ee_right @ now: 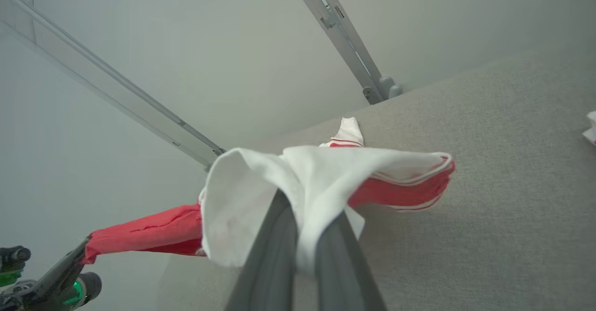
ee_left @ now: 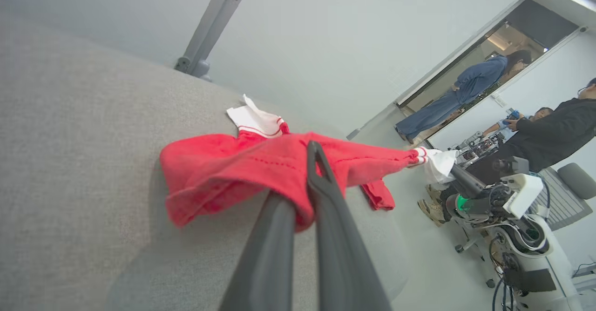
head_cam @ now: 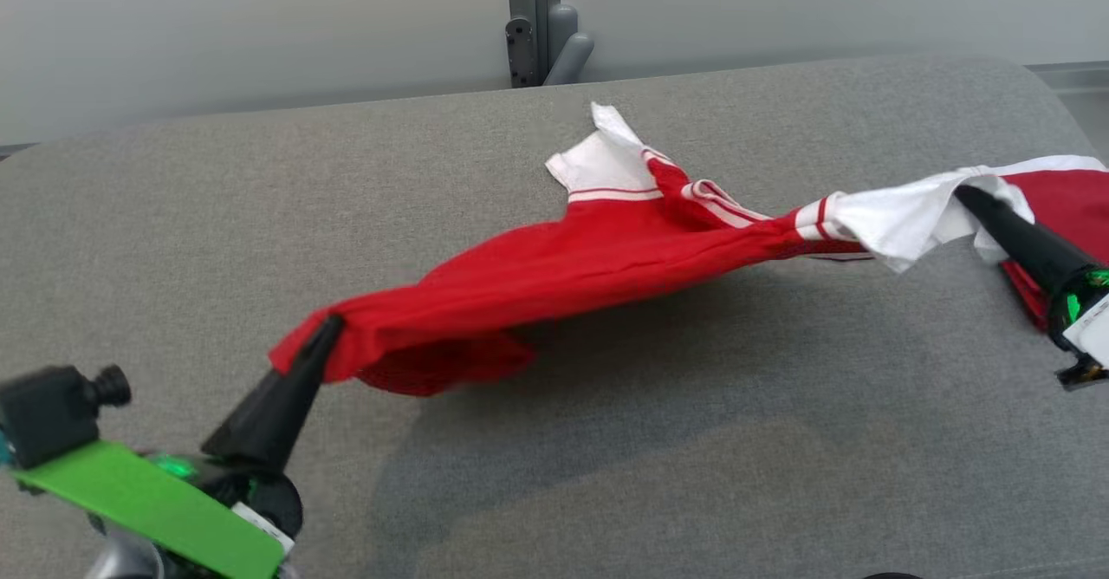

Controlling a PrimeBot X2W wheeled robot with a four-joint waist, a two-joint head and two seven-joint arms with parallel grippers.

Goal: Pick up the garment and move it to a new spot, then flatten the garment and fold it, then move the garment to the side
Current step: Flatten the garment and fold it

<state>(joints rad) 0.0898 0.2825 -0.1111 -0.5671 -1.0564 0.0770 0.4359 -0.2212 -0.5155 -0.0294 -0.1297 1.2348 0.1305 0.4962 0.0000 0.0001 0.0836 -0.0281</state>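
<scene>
Red-and-white cloth garment (head_cam: pixel 598 258) strung btwn both arms, above grey fabric surface (head_cam: pixel 693 475). L gripper (head_cam: pixel 330 326) clamped on red end, R gripper (head_cam: pixel 963 192) on white end. Long axis runs L-R, fingers at each tip; probably lay-down next.

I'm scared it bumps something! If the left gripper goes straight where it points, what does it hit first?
The left gripper would push into the red-and-white cloth garment it pinches; beyond, depth is unclear.

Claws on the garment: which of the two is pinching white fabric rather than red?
The right claw, at the head view's right edge: it is shut on a white part of the garment. The left claw pinches plain red cloth.
</scene>
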